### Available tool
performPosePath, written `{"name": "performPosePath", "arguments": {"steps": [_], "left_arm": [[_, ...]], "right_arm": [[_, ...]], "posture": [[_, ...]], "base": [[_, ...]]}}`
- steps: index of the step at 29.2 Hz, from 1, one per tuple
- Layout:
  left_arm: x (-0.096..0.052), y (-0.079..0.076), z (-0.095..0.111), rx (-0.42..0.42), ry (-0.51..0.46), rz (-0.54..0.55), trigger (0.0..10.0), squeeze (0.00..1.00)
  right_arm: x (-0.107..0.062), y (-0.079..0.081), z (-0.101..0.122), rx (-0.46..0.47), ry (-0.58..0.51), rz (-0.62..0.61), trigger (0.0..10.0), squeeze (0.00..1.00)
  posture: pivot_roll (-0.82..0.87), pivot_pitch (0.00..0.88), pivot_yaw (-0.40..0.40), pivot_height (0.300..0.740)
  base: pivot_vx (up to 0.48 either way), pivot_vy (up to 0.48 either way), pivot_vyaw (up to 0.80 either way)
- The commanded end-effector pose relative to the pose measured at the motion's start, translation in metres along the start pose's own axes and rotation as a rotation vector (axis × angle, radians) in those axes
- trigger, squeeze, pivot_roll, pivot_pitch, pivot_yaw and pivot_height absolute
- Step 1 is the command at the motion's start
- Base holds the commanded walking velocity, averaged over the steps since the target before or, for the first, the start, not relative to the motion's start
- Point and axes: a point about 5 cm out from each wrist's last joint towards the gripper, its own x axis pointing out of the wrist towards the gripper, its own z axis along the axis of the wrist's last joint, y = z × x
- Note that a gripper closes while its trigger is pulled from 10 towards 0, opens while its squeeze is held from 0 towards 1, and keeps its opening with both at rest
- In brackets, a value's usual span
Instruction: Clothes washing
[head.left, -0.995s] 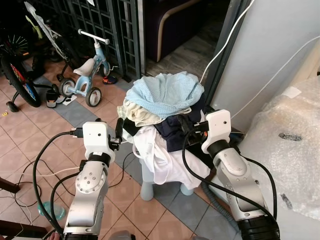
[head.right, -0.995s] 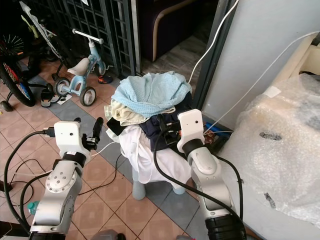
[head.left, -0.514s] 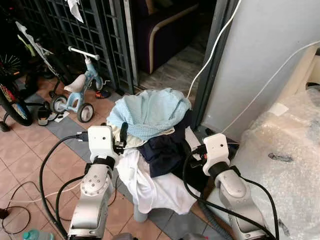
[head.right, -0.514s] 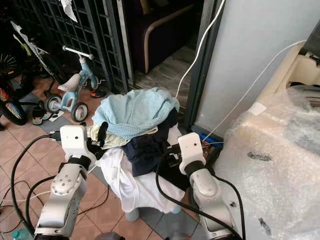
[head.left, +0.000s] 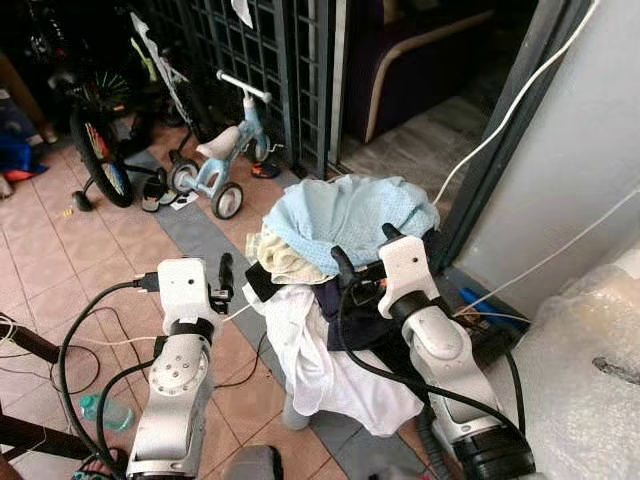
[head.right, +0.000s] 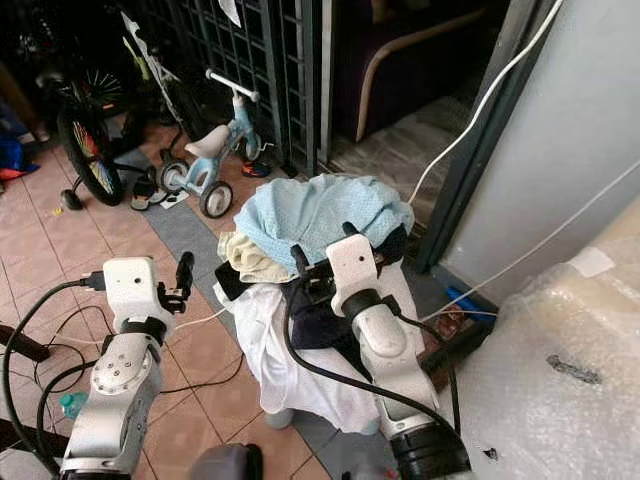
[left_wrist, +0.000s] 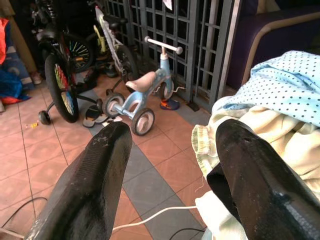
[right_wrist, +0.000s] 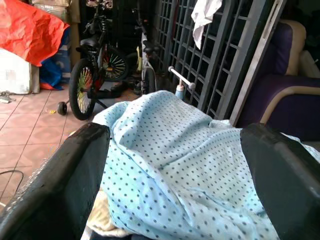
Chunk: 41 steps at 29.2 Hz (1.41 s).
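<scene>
A black bicycle (head.left: 95, 140) is standing well beyond and to the left of the left gripper, against a dark metal grille (head.left: 255, 45); sandals (head.left: 150, 198) are lying on the tiled floor (head.left: 60, 260) beside its small training wheel; a light-blue child's tricycle (head.left: 225, 160) is standing ahead of the left gripper, just in front of the grille; the left gripper (head.left: 224, 276) is hovering with its two black fingers (left_wrist: 100, 165) spread apart and holding nothing, just to the left of the laundry pile, its right finger lying close to a cream garment (left_wrist: 260, 135); a white cable (left_wrist: 150, 216) is trailing across the floor beneath it; the laundry pile is sitting between the two grippers on a pale stool (head.left: 292, 410), with a light-blue dotted cloth (head.left: 345, 215) lying on top, a dark navy garment (head.left: 345, 310) lying under it and a white garment (head.left: 310, 360) hanging down the front; the right gripper (head.left: 362, 252) is hovering at the near right side of the pile with fingers (right_wrist: 65, 170) wide apart, gripping nothing, the dotted cloth lying between and just ahead of them; a grey wall (head.left: 590, 150) with white cables (head.left: 510, 100) is rising to its right; bubble wrap (head.left: 590, 400) is covering a bulky object at far right.
</scene>
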Motion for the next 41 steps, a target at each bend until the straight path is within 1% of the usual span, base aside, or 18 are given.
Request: {"name": "performPosePath", "arguments": {"steps": [1, 3, 6, 9, 11, 13, 14, 15, 19, 21, 22, 24, 27, 31, 34, 38, 39, 41], "left_arm": [[-0.002, 0.0, 0.005, -0.003, -0.01, -0.011, 10.0, 0.0], [-0.003, 0.0, 0.005, -0.005, -0.01, -0.012, 10.0, 0.0], [-0.008, -0.001, 0.004, -0.009, -0.007, -0.029, 10.0, 0.0], [-0.014, -0.005, 0.005, 0.0, -0.01, -0.055, 10.0, 0.0], [-0.019, -0.007, 0.007, 0.004, -0.01, -0.066, 10.0, 0.0], [-0.027, -0.011, 0.008, 0.001, -0.005, -0.078, 10.0, 0.0], [-0.028, -0.011, 0.007, 0.001, -0.001, -0.081, 10.0, 0.0], [-0.029, -0.012, 0.007, -0.003, 0.006, -0.084, 10.0, 0.0], [-0.03, -0.011, 0.007, -0.011, 0.013, -0.077, 10.0, 0.0], [-0.029, -0.009, 0.006, -0.007, 0.018, -0.071, 10.0, 0.0], [-0.029, -0.009, 0.006, -0.007, 0.018, -0.071, 10.0, 0.0], [-0.028, -0.009, 0.007, -0.005, 0.02, -0.075, 10.0, 0.0], [-0.025, -0.011, 0.006, -0.01, 0.024, -0.079, 10.0, 0.0], [-0.021, -0.012, 0.005, -0.02, 0.034, -0.085, 10.0, 0.0], [-0.018, -0.012, 0.005, -0.021, 0.039, -0.09, 10.0, 0.0], [-0.015, -0.011, 0.004, -0.018, 0.044, -0.101, 10.0, 0.0], [-0.015, -0.011, 0.004, -0.018, 0.044, -0.101, 10.0, 0.0], [-0.012, -0.012, 0.004, -0.013, 0.042, -0.109, 10.0, 0.0]], "right_arm": [[0.007, 0.001, 0.002, -0.012, -0.006, 0.005, 10.0, 0.0], [0.012, 0.002, 0.002, -0.022, 0.003, 0.008, 10.0, 0.0], [0.038, 0.007, 0.0, -0.076, 0.075, 0.014, 10.0, 0.0], [0.053, 0.013, -0.002, -0.111, 0.147, 0.042, 10.0, 0.0], [0.056, 0.014, -0.009, -0.128, 0.215, 0.057, 10.0, 0.0], [0.056, 0.009, -0.022, -0.091, 0.301, 0.035, 10.0, 0.0], [0.056, 0.008, -0.025, -0.085, 0.315, 0.028, 10.0, 0.0], [0.056, 0.006, -0.027, -0.074, 0.322, 0.018, 0.0, 0.0], [0.054, 0.003, -0.037, -0.002, 0.383, 0.002, 0.0, 0.0], [0.052, -0.004, -0.042, 0.076, 0.424, -0.045, 0.0, 0.0], [0.052, -0.004, -0.042, 0.076, 0.424, -0.045, 0.0, 0.0], [0.052, -0.01, -0.042, 0.127, 0.429, -0.078, 0.0, 0.0], [0.051, -0.014, -0.043, 0.243, 0.422, -0.113, 0.0, 0.0], [0.045, -0.011, -0.052, 0.365, 0.436, -0.093, 0.0, 0.0], [0.044, -0.007, -0.052, 0.415, 0.418, -0.065, 0.0, 0.0], [0.049, 0.0, -0.042, 0.498, 0.34, 0.028, 0.0, 0.0], [0.049, 0.0, -0.042, 0.498, 0.34, 0.028, 0.0, 0.0], [0.052, 0.004, -0.032, 0.559, 0.273, 0.113, 0.0, 0.0]], "posture": [[0.11, 0.062, 0.005, 0.74], [0.11, 0.063, 0.003, 0.74], [0.16, 0.076, -0.014, 0.74], [0.18, 0.088, -0.024, 0.74], [0.18, 0.105, -0.036, 0.74], [0.19, 0.128, -0.053, 0.74], [0.19, 0.128, -0.053, 0.74], [0.19, 0.136, -0.059, 0.74], [0.19, 0.143, -0.062, 0.74], [0.18, 0.14, -0.062, 0.74], [0.18, 0.14, -0.062, 0.74], [0.17, 0.138, -0.06, 0.74], [0.16, 0.129, -0.055, 0.74], [0.15, 0.111, -0.044, 0.74], [0.14, 0.103, -0.035, 0.74], [0.14, 0.093, -0.025, 0.74], [0.14, 0.093, -0.025, 0.74], [0.14, 0.083, -0.021, 0.74]], "base": [[0.0, 0.0, 0.0], [0.0, 0.0, 0.0], [0.0, 0.0, 0.0], [0.0, 0.0, 0.0], [0.0, 0.0, 0.0], [0.0, 0.0, 0.0], [0.0, 0.0, 0.0], [0.0, 0.0, 0.0], [0.0, 0.0, 0.0], [0.0, 0.0, 0.0], [0.0, 0.0, 0.0], [0.0, 0.0, 0.0], [0.0, 0.0, 0.0], [0.0, 0.0, 0.0], [0.0, 0.0, 0.0], [0.0, 0.0, 0.0], [0.0, 0.0, 0.0], [0.0, 0.0, 0.0]]}}
